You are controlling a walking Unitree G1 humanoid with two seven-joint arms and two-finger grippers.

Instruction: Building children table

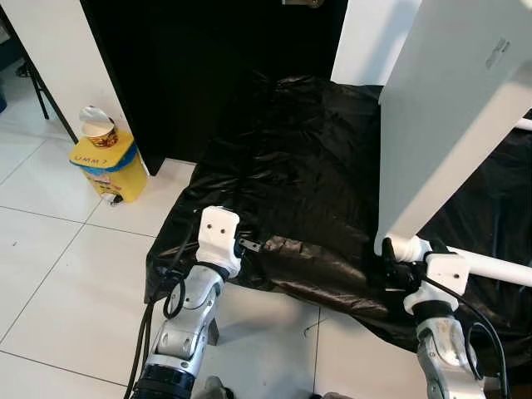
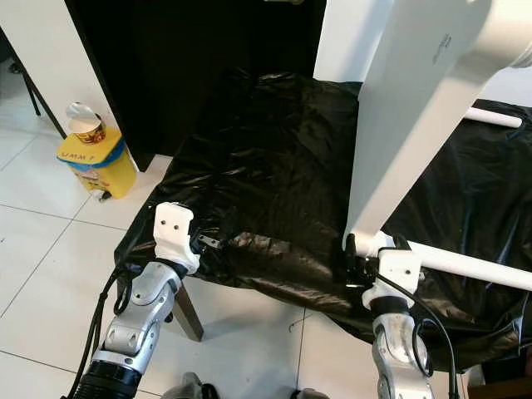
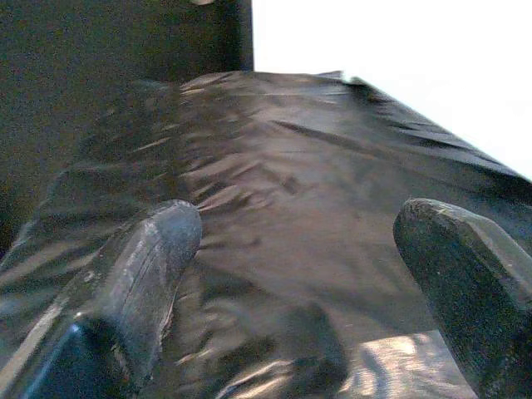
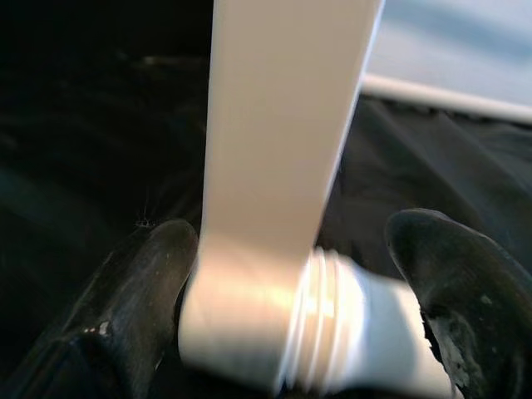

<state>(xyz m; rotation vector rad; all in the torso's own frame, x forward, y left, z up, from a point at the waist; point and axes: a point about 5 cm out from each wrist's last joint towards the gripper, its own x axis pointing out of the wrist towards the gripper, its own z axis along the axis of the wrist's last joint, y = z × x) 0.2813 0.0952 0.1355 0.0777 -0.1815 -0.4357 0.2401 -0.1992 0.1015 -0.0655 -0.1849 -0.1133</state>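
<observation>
Yellow plastic tub [image 1: 110,169] lettered "UMM", foil-lidded cup [image 1: 98,126] on top. My right gripper [image 4: 291,332] wide open astride white screw-in table leg [image 1: 490,270]; left gripper [image 3: 291,274] open, empty.

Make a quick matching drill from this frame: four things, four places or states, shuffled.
1. white tabletop panel
2. yellow tub
3. left gripper
4. right gripper

a. on the floor tiles by the dark wall
b. fingers open over the black plastic sheet
c. standing on edge
d. fingers either side of the threaded white table leg

Pairs: 1-c, 2-a, 3-b, 4-d
</observation>
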